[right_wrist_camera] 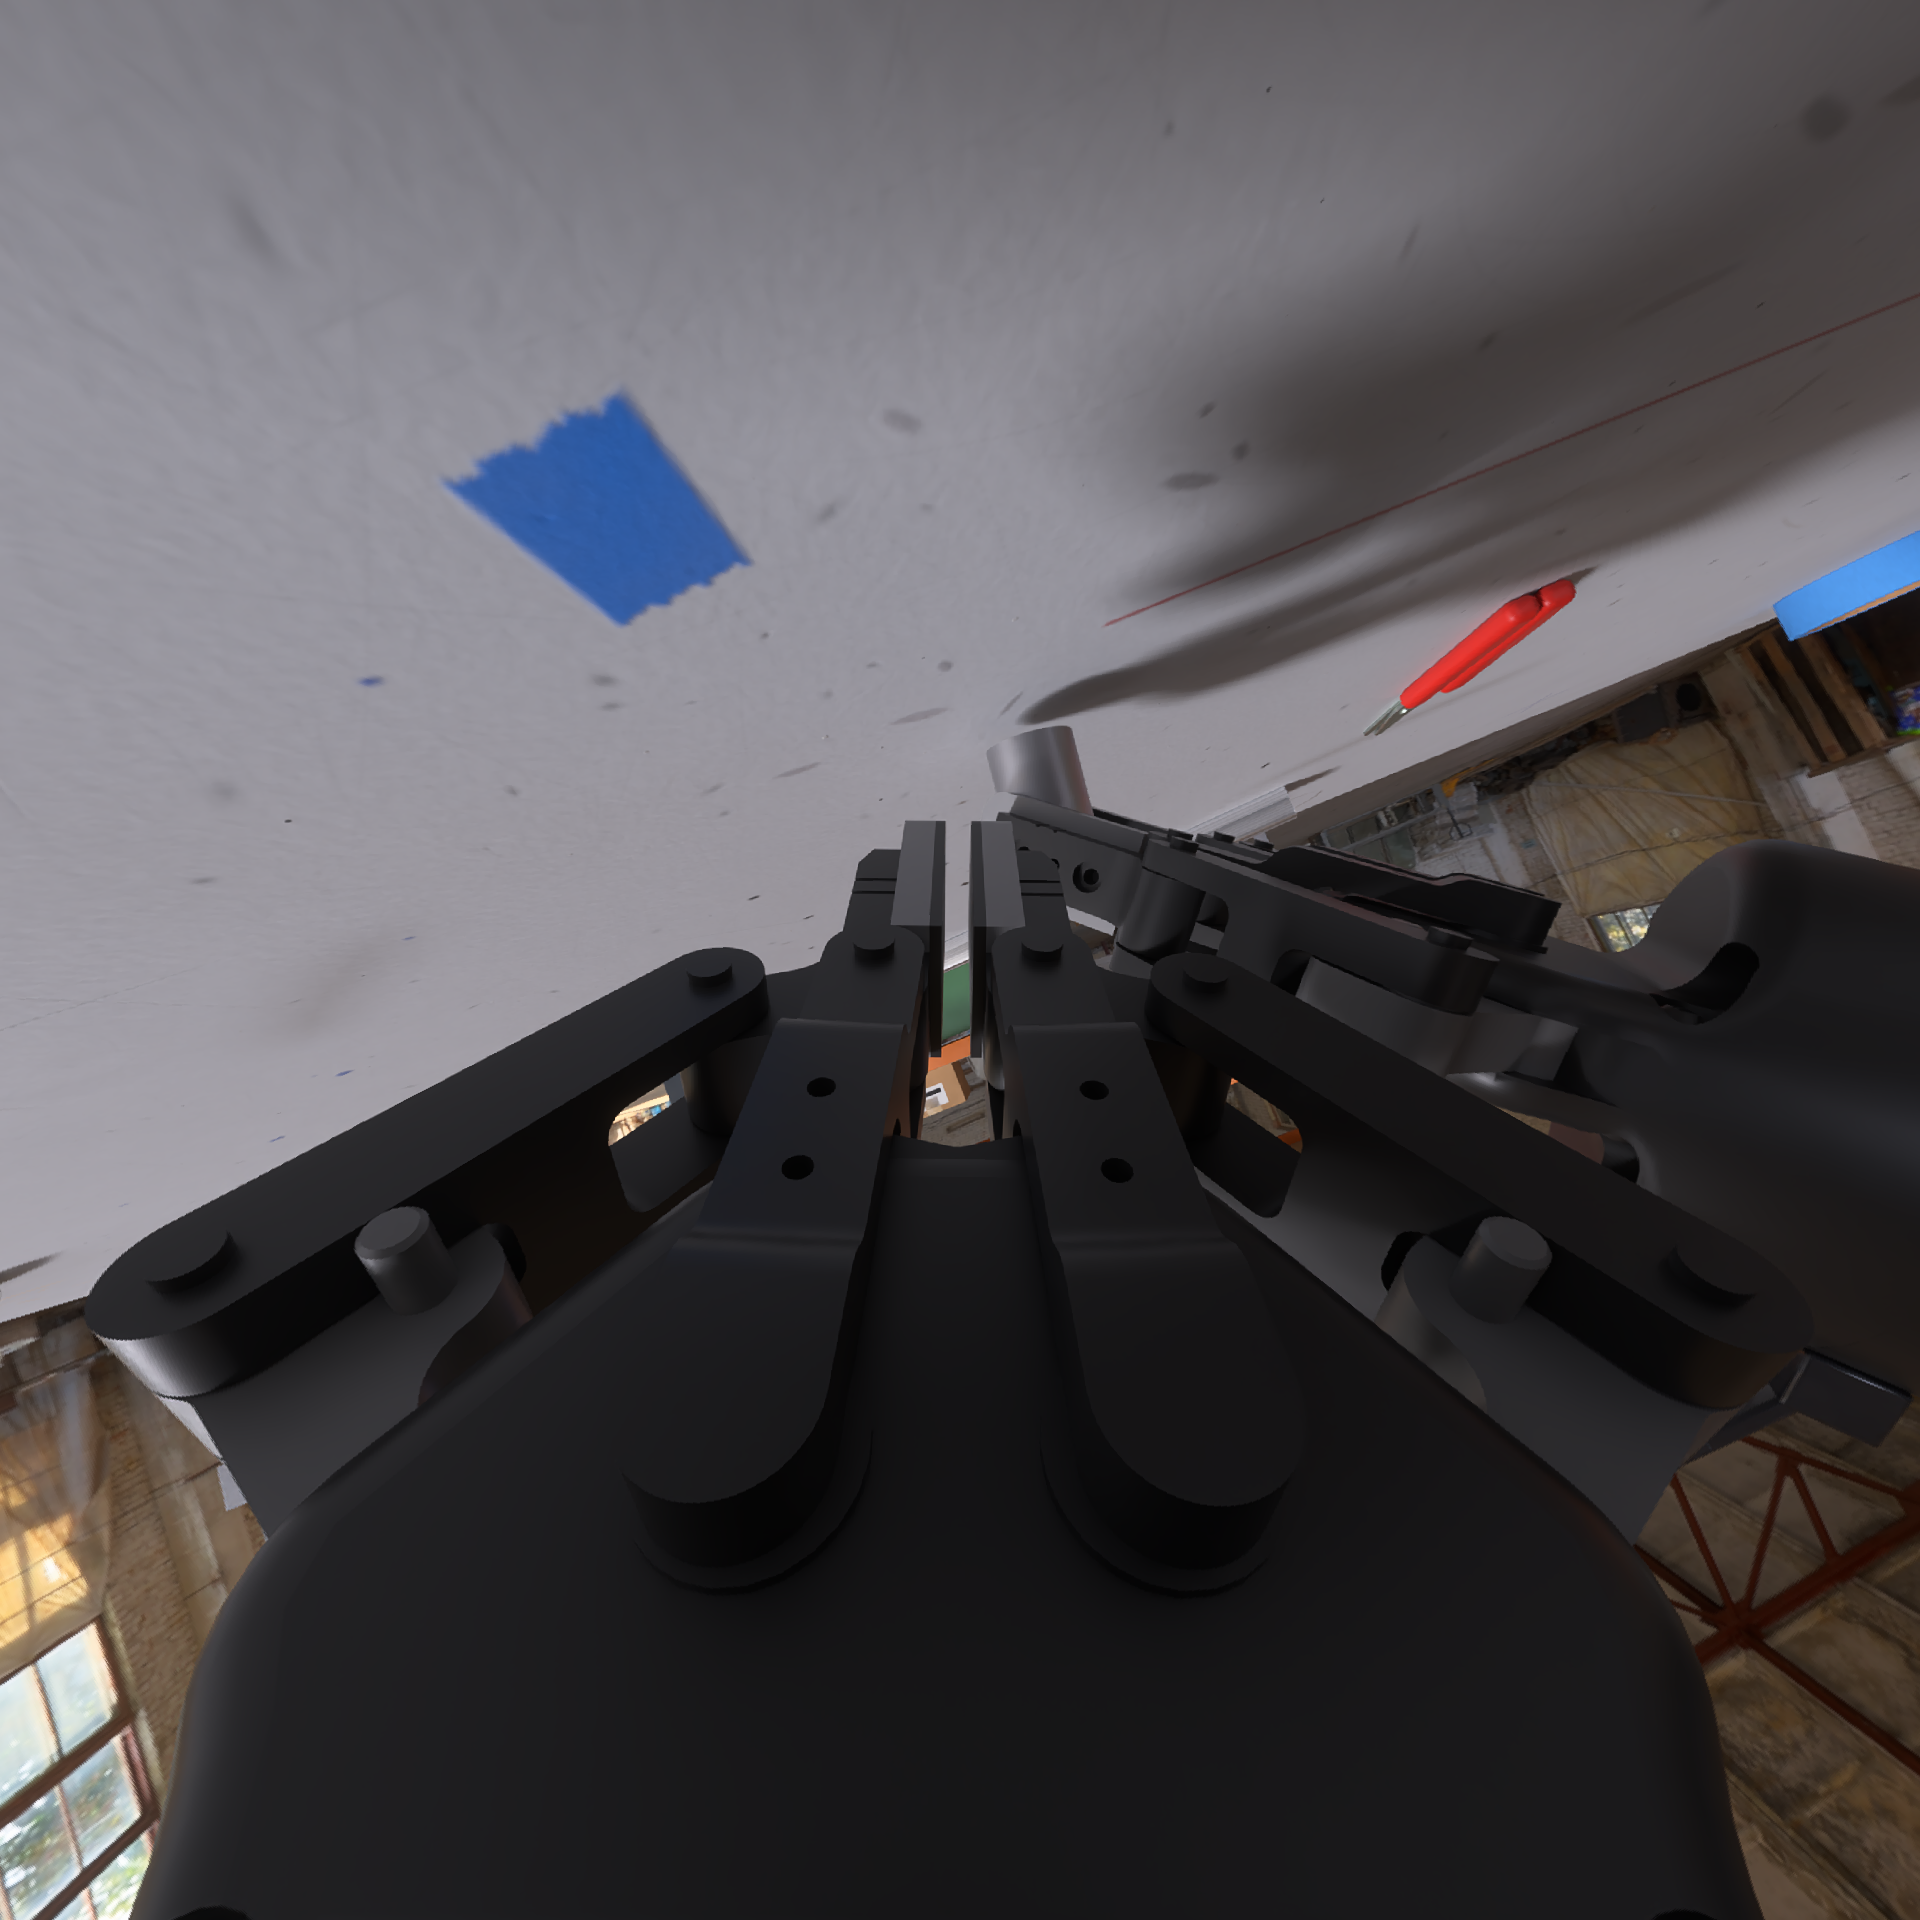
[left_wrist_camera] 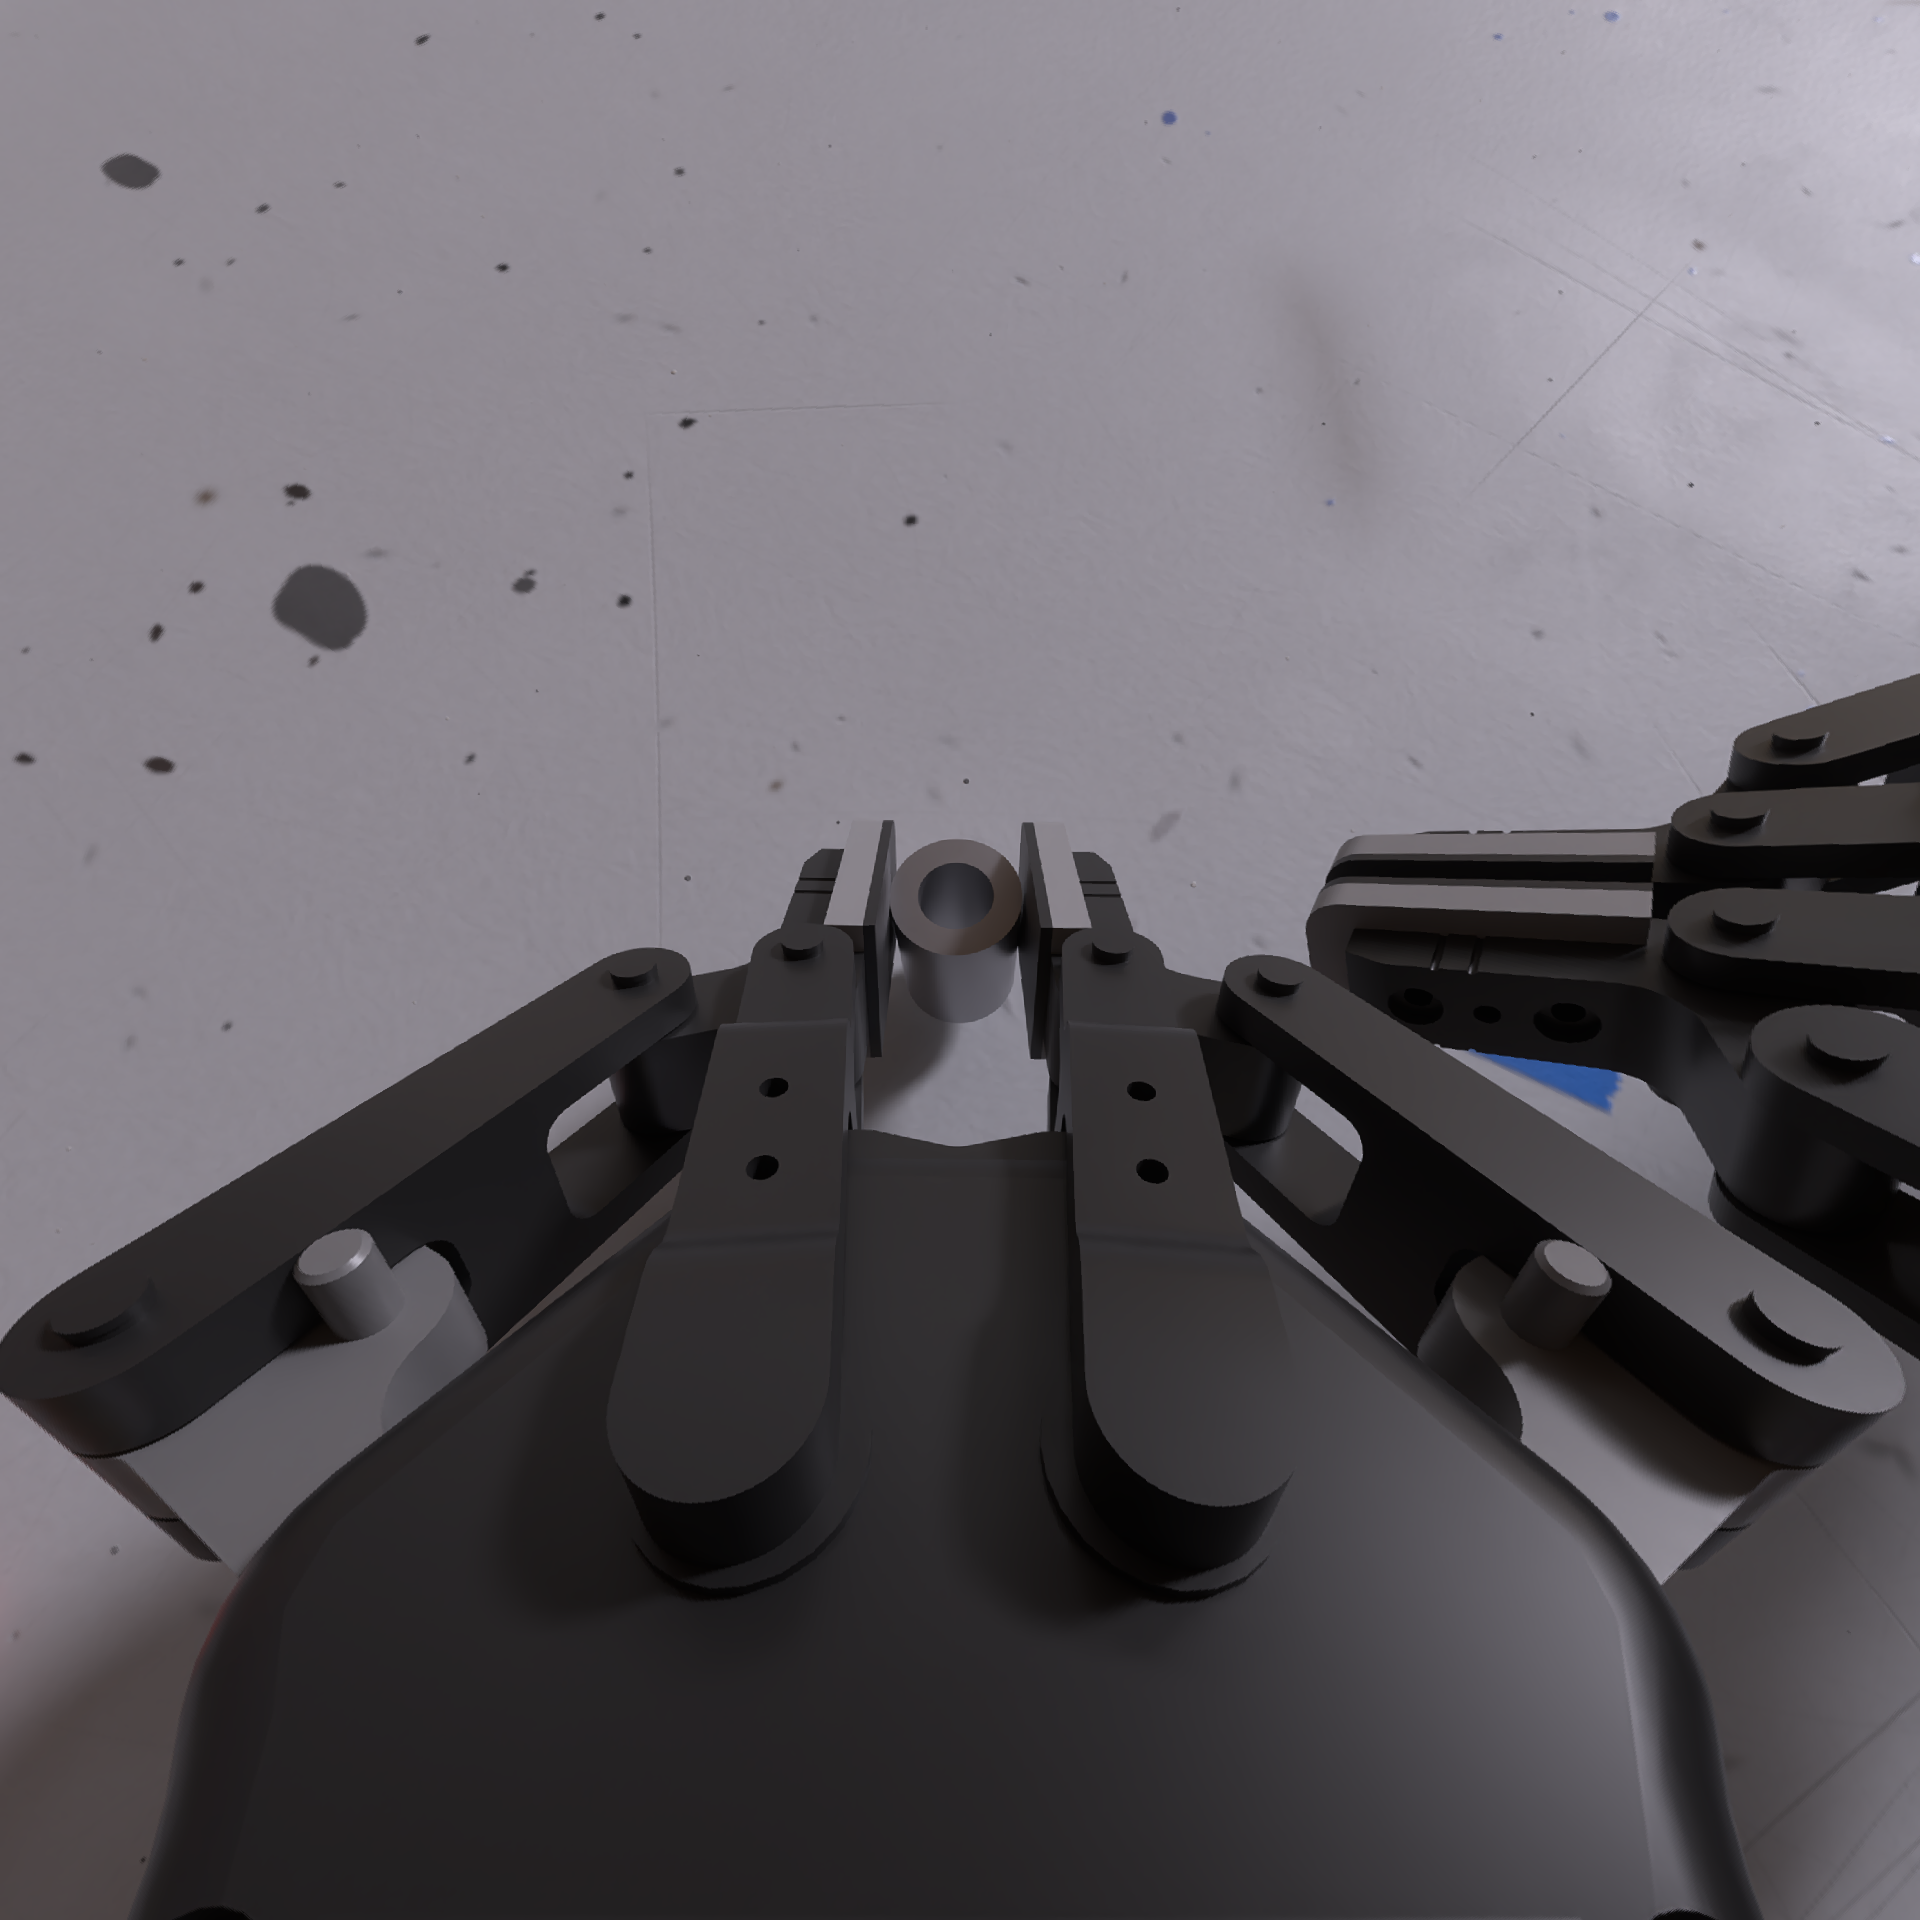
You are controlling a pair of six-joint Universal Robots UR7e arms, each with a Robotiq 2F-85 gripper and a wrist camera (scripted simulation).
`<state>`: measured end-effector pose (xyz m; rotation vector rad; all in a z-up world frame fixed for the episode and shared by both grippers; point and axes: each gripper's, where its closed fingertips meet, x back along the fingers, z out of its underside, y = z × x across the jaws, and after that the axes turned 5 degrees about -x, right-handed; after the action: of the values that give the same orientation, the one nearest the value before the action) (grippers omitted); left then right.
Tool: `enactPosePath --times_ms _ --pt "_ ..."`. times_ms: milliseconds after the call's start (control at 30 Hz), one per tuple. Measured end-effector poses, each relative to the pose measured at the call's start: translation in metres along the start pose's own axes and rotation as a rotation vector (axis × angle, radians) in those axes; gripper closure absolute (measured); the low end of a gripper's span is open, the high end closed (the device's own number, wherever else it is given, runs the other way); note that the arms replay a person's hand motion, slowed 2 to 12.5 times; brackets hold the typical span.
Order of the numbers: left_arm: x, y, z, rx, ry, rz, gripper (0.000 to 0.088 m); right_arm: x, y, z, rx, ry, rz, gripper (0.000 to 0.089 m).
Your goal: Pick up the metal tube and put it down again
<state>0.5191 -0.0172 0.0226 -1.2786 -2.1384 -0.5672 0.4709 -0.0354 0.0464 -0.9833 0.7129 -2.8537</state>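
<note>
The metal tube (left_wrist_camera: pixel 956 925) is a short grey cylinder that stands between my left gripper's (left_wrist_camera: pixel 958 868) two pads, its open end facing the camera. Both pads touch its sides, so the gripper is shut on it. In the right wrist view the tube (right_wrist_camera: pixel 1034 774) sticks out past the left gripper's fingertips (right_wrist_camera: pixel 1039 826), close to the white table (right_wrist_camera: pixel 312 312); I cannot tell whether it touches the table. My right gripper (right_wrist_camera: pixel 958 831) is shut and empty, just left of the tube. It also shows in the left wrist view (left_wrist_camera: pixel 1340 914), off to the right.
A red-handled tool (right_wrist_camera: pixel 1475 649) lies on the table beyond the tube, near the table edge. A blue tape patch (right_wrist_camera: pixel 603 509) is on the table to the left, and a blue strip (right_wrist_camera: pixel 1849 597) sits at the edge. The table top is speckled with dark spots.
</note>
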Motion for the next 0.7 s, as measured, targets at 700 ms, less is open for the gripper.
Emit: enactPosePath --times_ms 700 --pt "-0.0005 0.0006 0.0001 0.005 -0.006 0.005 0.0669 -0.0009 0.0001 -0.0001 -0.004 -0.006 0.002 0.0851"
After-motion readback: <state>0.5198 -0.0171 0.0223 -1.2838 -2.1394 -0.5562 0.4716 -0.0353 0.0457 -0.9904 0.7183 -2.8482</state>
